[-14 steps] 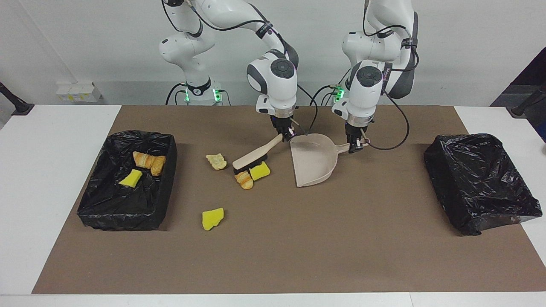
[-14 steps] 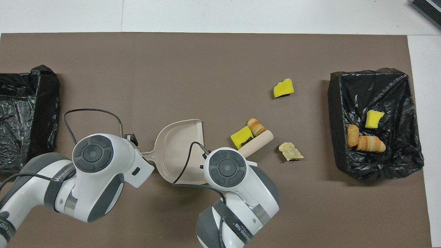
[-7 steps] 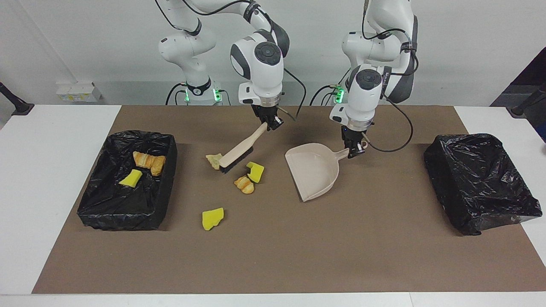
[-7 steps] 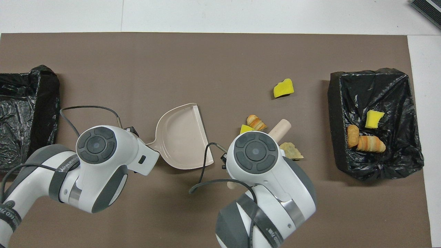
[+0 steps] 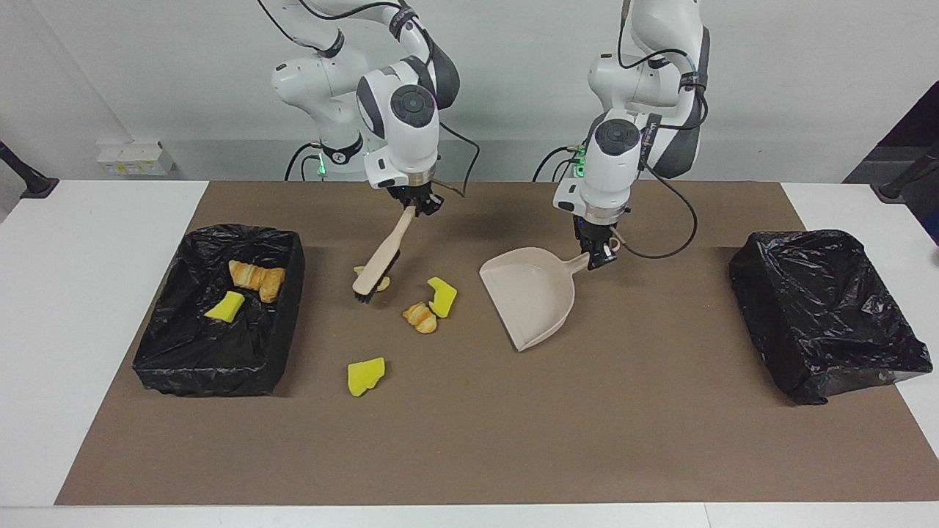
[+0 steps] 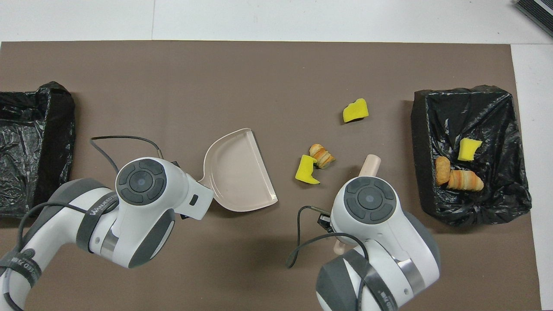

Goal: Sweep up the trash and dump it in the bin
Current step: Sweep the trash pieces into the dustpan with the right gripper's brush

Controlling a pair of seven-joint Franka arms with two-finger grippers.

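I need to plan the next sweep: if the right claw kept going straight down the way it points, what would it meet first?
Probably the bare brown mat, under the beige brush that the right claw holds. Depth is unclear, so it could land on the pale flat bread piece nearby.

Mostly matt plastics on a matt brown cover, with crinkly glossy black film at both ends.

Dustpan [image 5: 534, 293] smooth beige plastic, slight sheen; brush [image 5: 383, 257] same smooth beige handle, dark bristles at the low end. Worktop [image 5: 73, 308] smooth white, under a flat matt brown mat [image 5: 513, 425], paper or board by the look. Both bins [image 5: 220, 315] [image 5: 825, 312] lined with thin black plastic film, wrinkled, shiny on the creases. Yellow sponge chunks [image 5: 365, 376] porous, matt, rough-torn edges. Pastry pieces [image 5: 419, 317] golden-brown, flaky, ridged crust, faint glaze. Arm shells [image 6: 142, 203] glossy white hard plastic with grey matt joints; cables [image 6: 302, 242] black rubbery.
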